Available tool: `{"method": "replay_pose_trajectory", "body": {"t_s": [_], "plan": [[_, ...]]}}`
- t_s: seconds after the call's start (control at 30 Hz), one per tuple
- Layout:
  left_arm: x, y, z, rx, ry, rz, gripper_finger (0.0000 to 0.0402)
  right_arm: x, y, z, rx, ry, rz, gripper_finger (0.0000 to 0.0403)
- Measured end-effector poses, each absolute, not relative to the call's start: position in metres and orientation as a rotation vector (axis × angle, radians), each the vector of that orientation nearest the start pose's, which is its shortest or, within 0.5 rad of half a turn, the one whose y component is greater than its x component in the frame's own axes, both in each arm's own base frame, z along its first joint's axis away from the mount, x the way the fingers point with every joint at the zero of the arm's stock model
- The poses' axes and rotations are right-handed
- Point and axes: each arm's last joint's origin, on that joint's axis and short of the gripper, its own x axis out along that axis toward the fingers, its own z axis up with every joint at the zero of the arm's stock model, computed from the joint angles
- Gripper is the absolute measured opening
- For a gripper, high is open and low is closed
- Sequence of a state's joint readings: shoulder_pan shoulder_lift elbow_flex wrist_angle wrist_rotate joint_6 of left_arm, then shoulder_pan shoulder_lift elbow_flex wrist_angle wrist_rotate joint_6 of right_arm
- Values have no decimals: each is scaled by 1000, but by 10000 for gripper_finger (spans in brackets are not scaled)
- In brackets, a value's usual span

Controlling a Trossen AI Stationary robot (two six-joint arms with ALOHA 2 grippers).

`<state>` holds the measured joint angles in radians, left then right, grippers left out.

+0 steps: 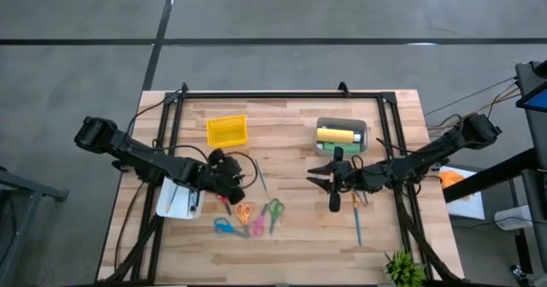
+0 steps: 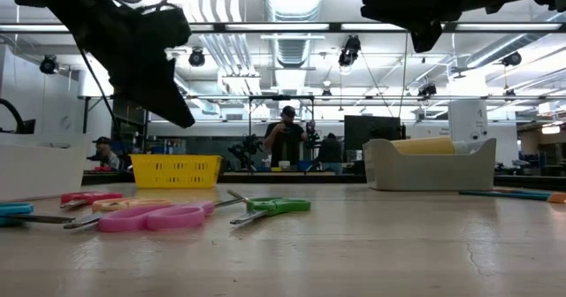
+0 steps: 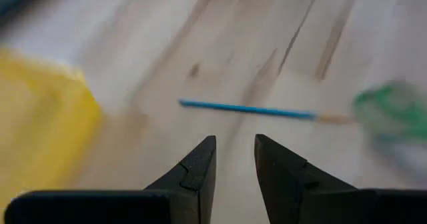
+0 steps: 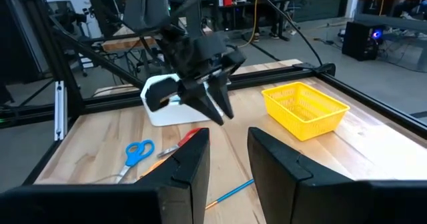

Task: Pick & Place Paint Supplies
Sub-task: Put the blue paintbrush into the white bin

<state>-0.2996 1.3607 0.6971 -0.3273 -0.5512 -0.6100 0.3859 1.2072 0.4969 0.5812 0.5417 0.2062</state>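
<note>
A paint bottle lies in the tray at right; scissors lie mid-table — a basket behind them.

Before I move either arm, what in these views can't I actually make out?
- Contents of the white rectangular tray: high view, the left arm covers part of it; low view shows only its wall.
- Grey oval bin: low view, its wall hides all but the yellow cylindrical paint bottle.
- Green object past the thin blue brush: left wrist view, blurred.
- Thin sticks under the right pincer: high view, too small to count.
</note>
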Motion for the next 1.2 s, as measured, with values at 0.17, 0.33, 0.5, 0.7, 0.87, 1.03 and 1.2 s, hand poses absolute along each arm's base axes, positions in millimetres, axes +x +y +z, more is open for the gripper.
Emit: {"method": "replay_pose_trajectory", "body": {"t_s": [0.17, 0.33, 0.5, 0.7, 0.87, 1.03, 1.2], "plan": [[239, -60, 180, -566, 724, 601, 104, 231, 78, 224, 148, 99, -167, 102], [252, -55, 189, -823, 646, 576, 104, 231, 77, 224, 149, 99, -168, 102], [258, -42, 202, -1061, 603, 716, 104, 231, 77, 224, 149, 99, -168, 102], [271, -24, 215, -1169, 579, 764, 104, 231, 77, 224, 148, 99, -168, 102], [291, -14, 207, -1196, 693, 865, 104, 231, 77, 224, 147, 100, -168, 102], [318, -4, 198, -1228, 809, 907, 104, 231, 78, 224, 148, 99, -167, 102], [334, 2, 181, -1306, 840, 994, 104, 231, 78, 224, 147, 100, -167, 102]]}}
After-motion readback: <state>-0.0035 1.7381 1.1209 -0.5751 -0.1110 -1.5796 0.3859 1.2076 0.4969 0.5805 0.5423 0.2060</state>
